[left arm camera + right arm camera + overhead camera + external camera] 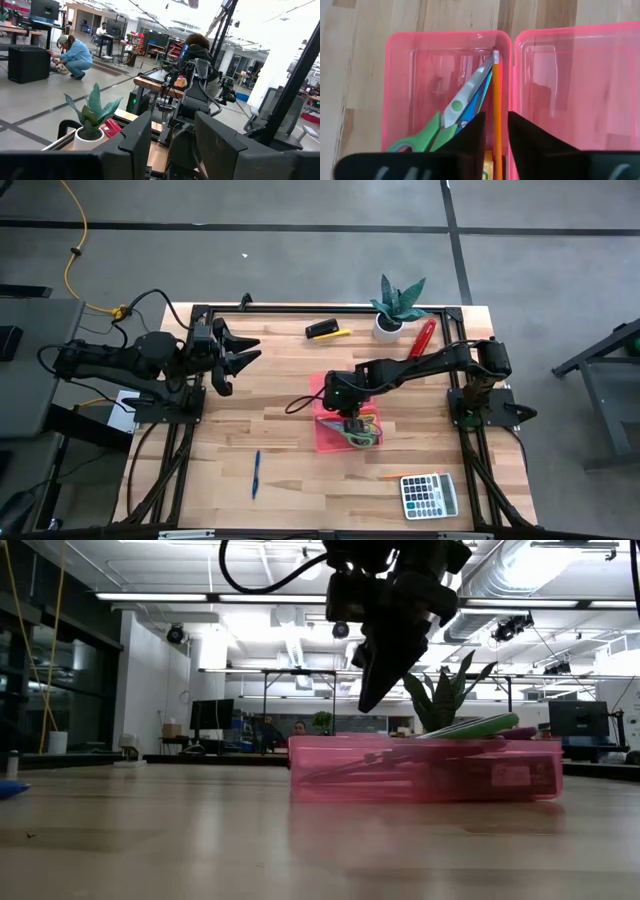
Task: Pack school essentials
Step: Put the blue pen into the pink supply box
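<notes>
My right gripper [349, 420] hangs just above the translucent pink tray [326, 438], fingers pointing down into it. Through my wrist camera I see the two dark fingers [470, 136] standing a little apart, with an orange pencil [497, 107] running through the gap between them; I cannot tell whether they touch it, so I call them slightly parted and holding nothing I can be sure of. The pencil lies in the tray, its far tip against the wall where the tray meets its hinged lid [575, 85]. Just beside it lie the green-handled scissors [445, 122], blades pointing the same way as the pencil, and something blue shows under the blades.

My left gripper [236, 350] waits well apart from the tray, raised at its own edge of the table [250, 430], fingers partly open and empty.

A blue pen [256, 473] lies on the wood near the front edge, far from both my hands. A potted green plant [397, 305] stands beyond my right hand at the back edge, and a calculator [429, 495] sits at the front corner on my right side.
</notes>
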`<action>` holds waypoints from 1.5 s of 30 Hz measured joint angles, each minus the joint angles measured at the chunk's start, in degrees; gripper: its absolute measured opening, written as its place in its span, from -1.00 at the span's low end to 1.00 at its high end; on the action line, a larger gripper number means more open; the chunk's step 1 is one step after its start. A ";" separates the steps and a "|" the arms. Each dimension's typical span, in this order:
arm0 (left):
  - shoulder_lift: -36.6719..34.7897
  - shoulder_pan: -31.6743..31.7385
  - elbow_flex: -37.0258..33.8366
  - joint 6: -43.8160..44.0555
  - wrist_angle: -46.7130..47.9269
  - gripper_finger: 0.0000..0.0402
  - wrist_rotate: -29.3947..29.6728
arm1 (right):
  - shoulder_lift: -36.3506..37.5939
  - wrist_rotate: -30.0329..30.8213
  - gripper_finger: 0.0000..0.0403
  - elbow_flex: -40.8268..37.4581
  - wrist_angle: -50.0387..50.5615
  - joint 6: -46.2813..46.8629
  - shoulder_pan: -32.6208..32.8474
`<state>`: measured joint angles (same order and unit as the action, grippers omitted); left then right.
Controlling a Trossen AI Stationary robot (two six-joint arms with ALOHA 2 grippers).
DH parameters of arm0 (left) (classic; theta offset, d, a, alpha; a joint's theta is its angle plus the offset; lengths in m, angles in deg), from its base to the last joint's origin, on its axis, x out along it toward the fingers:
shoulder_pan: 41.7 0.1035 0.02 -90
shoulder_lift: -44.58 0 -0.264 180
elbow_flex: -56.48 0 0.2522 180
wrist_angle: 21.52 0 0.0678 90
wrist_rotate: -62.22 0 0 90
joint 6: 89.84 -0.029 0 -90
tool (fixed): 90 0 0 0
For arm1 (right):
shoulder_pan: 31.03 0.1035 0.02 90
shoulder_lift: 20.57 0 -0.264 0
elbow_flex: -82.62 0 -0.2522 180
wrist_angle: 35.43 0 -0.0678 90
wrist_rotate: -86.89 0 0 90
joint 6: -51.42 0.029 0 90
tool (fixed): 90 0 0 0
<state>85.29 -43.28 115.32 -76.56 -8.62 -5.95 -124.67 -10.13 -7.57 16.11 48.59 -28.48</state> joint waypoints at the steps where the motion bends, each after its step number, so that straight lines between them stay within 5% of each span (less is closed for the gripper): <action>1: 0.00 0.00 0.00 0.00 0.00 -0.31 0.00 | 0.00 0.00 -0.62 0.00 0.19 0.00 0.00; 10: -0.19 -0.02 0.00 0.00 1.38 -0.31 0.00 | 2.69 -0.13 -0.23 0.00 7.01 -0.49 -0.54; 17: -0.59 0.00 0.02 0.01 4.53 -0.31 0.00 | 8.28 -0.14 -0.18 -3.11 13.58 0.58 -0.62; 28: -0.63 -0.02 -0.02 -0.71 4.48 -0.31 2.27 | 34.97 3.44 -0.26 -34.58 -28.39 26.94 2.43; 34: -0.61 0.00 -3.65 -0.51 0.57 -0.31 2.84 | 43.11 9.82 -0.26 -42.74 -57.42 23.65 2.83; 45: -0.59 0.02 -8.81 -0.37 -9.08 -0.31 0.90 | 45.39 12.65 -0.26 -42.38 -62.50 18.36 2.78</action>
<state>84.70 -43.26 106.51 -76.94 -17.71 -5.05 -79.28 2.52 -49.95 -46.39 66.95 -25.71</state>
